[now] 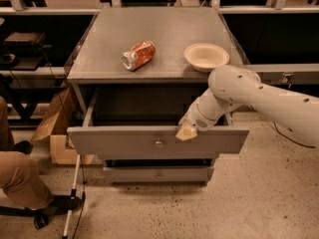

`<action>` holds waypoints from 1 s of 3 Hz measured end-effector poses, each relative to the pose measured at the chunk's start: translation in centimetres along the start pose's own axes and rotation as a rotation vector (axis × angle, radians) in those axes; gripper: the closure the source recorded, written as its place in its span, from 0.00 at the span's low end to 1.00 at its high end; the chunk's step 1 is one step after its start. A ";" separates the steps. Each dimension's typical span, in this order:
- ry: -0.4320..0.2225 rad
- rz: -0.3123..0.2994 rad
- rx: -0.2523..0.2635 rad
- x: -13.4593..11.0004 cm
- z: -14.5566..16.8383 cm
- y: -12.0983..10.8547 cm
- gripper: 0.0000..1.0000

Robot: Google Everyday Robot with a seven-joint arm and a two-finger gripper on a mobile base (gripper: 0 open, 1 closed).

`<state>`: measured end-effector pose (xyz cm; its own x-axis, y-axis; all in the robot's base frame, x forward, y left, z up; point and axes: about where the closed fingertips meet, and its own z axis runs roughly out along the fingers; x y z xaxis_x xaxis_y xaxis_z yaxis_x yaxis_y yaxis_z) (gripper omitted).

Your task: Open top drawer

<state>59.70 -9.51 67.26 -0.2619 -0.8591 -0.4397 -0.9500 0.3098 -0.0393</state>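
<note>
The top drawer (124, 142) stands pulled well out of the grey cabinet; its flat grey front carries a small round metal knob (159, 143), and the deep box behind it looks dark and empty. My gripper (186, 132) comes in on the white arm from the right and rests at the top edge of the drawer front, right of the knob. Its tan fingertip (185, 133) hooks over that edge.
A crushed orange can (138, 55) and a cream bowl (206, 57) sit on the cabinet top (164, 29). A narrower lower drawer (157, 175) is slightly open below. A cardboard box (56, 128), a white cane (73, 193) and a person's leg (20, 180) are at the left.
</note>
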 end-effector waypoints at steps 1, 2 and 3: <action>0.024 -0.027 -0.003 1.0 -0.6 0.8 1.00; 0.025 -0.028 -0.004 0.9 -0.8 0.8 1.00; 0.035 -0.040 -0.012 1.3 -0.8 1.3 0.81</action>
<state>57.95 -10.58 67.36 -0.2295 -0.8846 -0.4060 -0.9618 0.2702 -0.0448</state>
